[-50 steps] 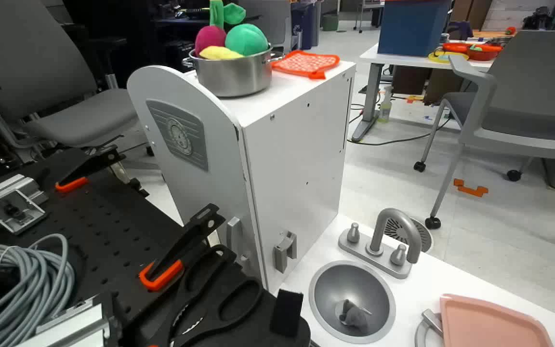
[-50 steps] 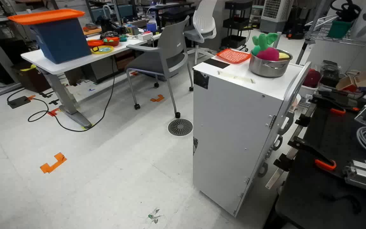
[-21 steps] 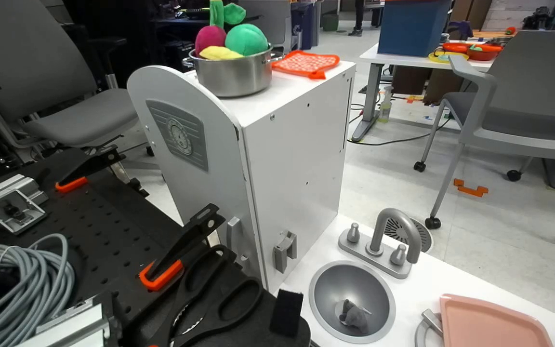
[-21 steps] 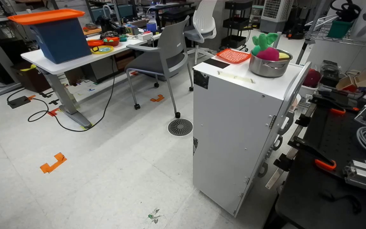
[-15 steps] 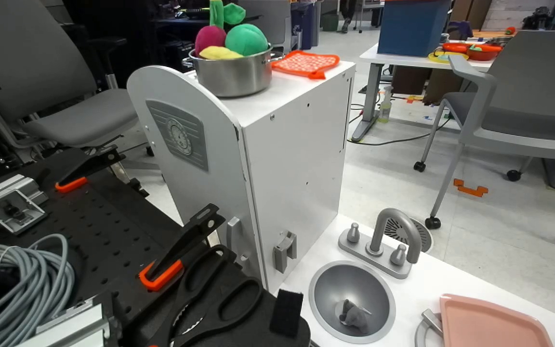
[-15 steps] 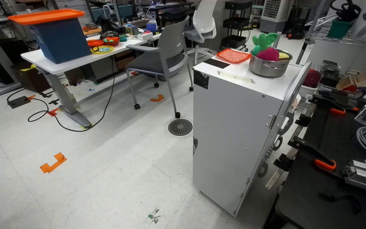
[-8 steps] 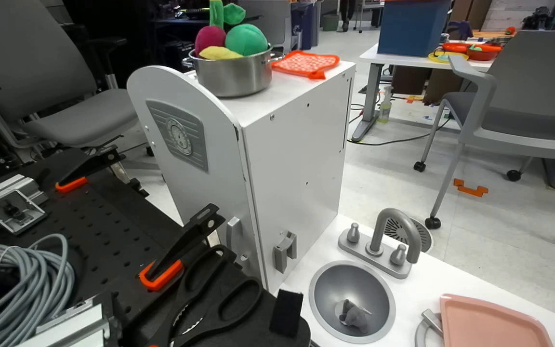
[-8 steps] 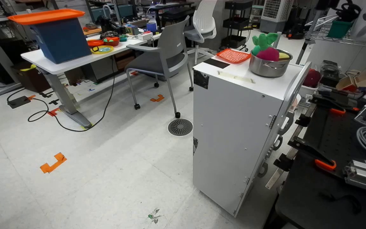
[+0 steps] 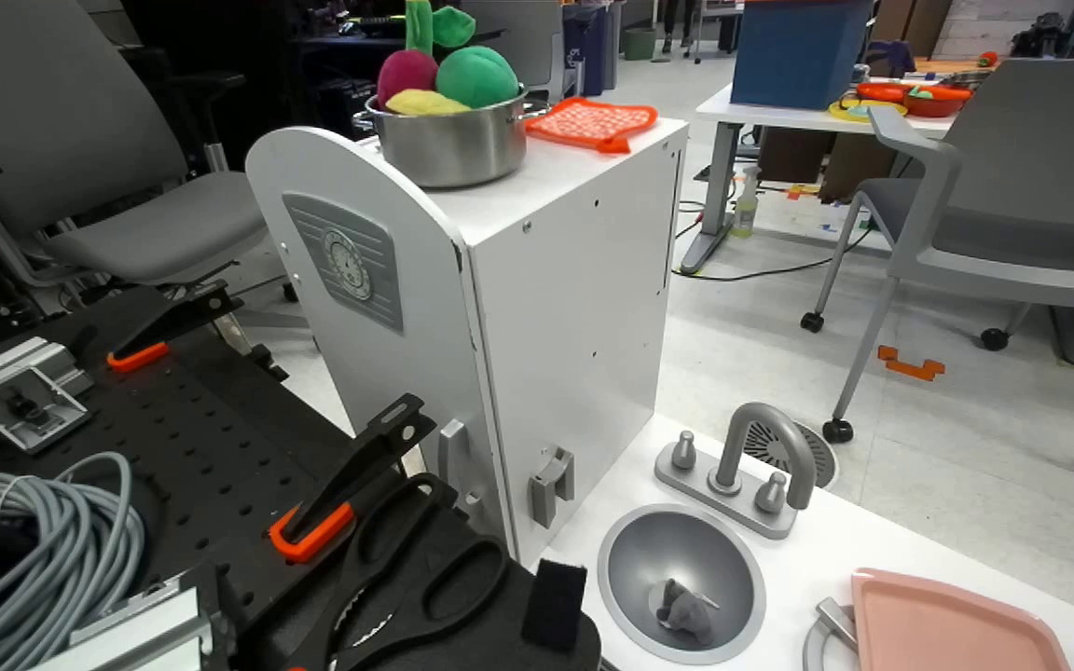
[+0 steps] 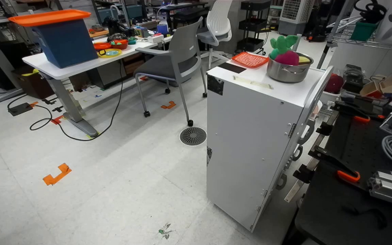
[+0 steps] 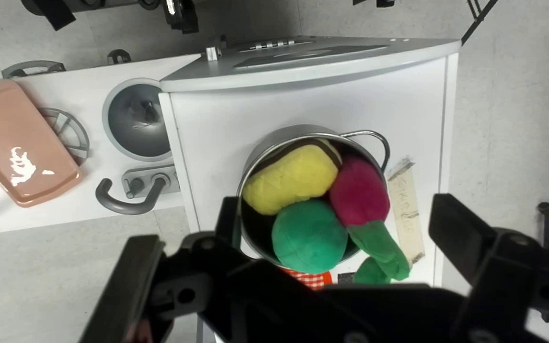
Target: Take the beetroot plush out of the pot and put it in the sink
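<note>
The beetroot plush (image 11: 360, 190) is magenta with a green stem and leaf. It sits in the steel pot (image 9: 453, 149), its stem leaning out over the rim in the wrist view. It also shows in both exterior views (image 9: 406, 75) (image 10: 287, 58). A green round plush (image 11: 309, 237) and a yellow plush (image 11: 293, 178) share the pot. My gripper (image 11: 339, 216) is open and empty above the pot, its fingers wide apart; it is outside both exterior views. The round grey sink (image 9: 621, 606) lies lower, beside the cabinet, with a small dark grey lump inside; the wrist view shows it too (image 11: 115, 131).
The pot stands on a white cabinet (image 9: 574, 280) with a raised curved panel (image 11: 312, 71) along one side. A red pad (image 9: 593, 123) lies beside the pot. A curved tap (image 9: 765, 419) rises by the sink. A pink tray (image 9: 956, 624) lies past it. A black table (image 9: 201, 419) adjoins.
The plush toys, pot and sink have not moved. Only a person's legs in the far background have shifted.
</note>
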`<state>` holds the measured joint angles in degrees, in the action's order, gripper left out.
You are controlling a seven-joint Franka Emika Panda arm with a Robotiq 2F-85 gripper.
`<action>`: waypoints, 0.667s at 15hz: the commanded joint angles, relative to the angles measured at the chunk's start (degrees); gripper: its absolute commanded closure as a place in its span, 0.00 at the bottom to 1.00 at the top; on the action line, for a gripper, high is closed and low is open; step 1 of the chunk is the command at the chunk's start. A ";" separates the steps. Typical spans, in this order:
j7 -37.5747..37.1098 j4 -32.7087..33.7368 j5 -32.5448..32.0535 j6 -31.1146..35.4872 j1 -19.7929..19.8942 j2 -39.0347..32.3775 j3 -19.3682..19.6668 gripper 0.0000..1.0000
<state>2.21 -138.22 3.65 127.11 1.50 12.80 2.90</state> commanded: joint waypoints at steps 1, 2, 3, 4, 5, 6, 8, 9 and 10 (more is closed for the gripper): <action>0.07 0.08 0.04 -0.11 0.10 0.05 -0.09 0.00; 0.09 0.08 0.05 -0.11 0.10 0.06 -0.08 0.00; 0.11 0.08 0.06 -0.11 0.10 0.05 -0.08 0.00; 0.11 0.08 0.06 -0.11 0.10 0.06 -0.08 0.00; 0.11 0.08 0.06 -0.11 0.10 0.06 -0.08 0.00; 0.11 0.08 0.06 -0.11 0.10 0.06 -0.08 0.00; 0.11 0.08 0.06 -0.11 0.10 0.06 -0.08 0.00; -0.26 -0.09 -0.20 -0.10 0.25 -0.05 -0.07 0.00; -0.45 -0.37 -0.53 0.17 0.39 -0.23 -0.06 0.00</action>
<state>2.24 -138.39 3.65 127.11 1.51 12.80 2.91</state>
